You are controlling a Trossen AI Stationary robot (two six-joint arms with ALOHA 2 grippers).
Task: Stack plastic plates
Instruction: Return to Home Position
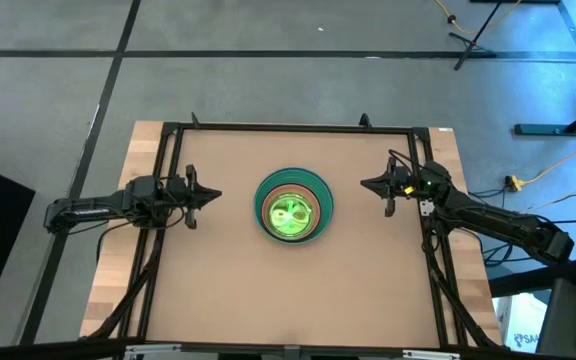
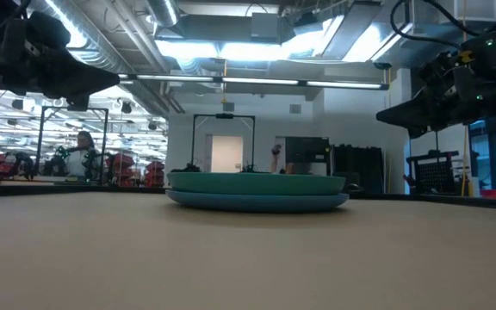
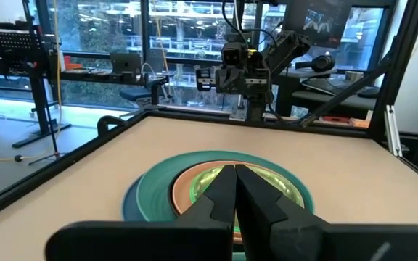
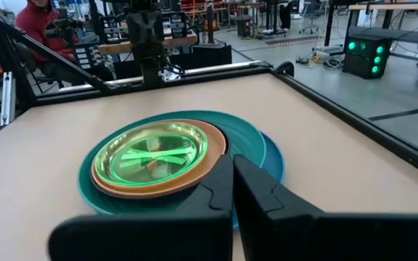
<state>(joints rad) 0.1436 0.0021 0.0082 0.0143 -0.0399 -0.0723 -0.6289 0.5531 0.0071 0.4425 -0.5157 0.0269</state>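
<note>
Nearest your wrist cameras are each arm's own two dark fingers. On the left gripper (image 3: 234, 168) they are pressed together with no gap and nothing between them. The right gripper (image 4: 232, 158) is the same: fingers closed tip to tip and empty.

In the high view the left gripper (image 1: 213, 196) sits at centre left of the frame and the right gripper (image 1: 366, 184) at centre right. Both point inward at the plates, and both are well apart from them.

The stack of plastic plates (image 1: 293, 207) stands on the table (image 1: 218, 290) in the middle of the high frame, slightly below centre. From the right wrist you can read its layers:
- The blue plate (image 4: 273, 163) is at the bottom, showing only as a crescent on one side.
- The teal plate (image 4: 247, 134) lies on it.
- A dark plate comes next, with the peach plate on it.
- The bright green plate (image 4: 151, 156) is on top, glossy and translucent.

You cannot tell whether other plates lie hidden under the green one.

In the low view the stack sits at mid-frame, where only the teal plate (image 2: 257, 182) and the blue plate (image 2: 257, 201) beneath it show edge-on. The teal rim slightly overhangs the blue on the left.

A black frame (image 1: 288, 127) runs round the table. Beyond the table's far side, the right wrist view shows a person in a red top (image 4: 38, 22).
</note>
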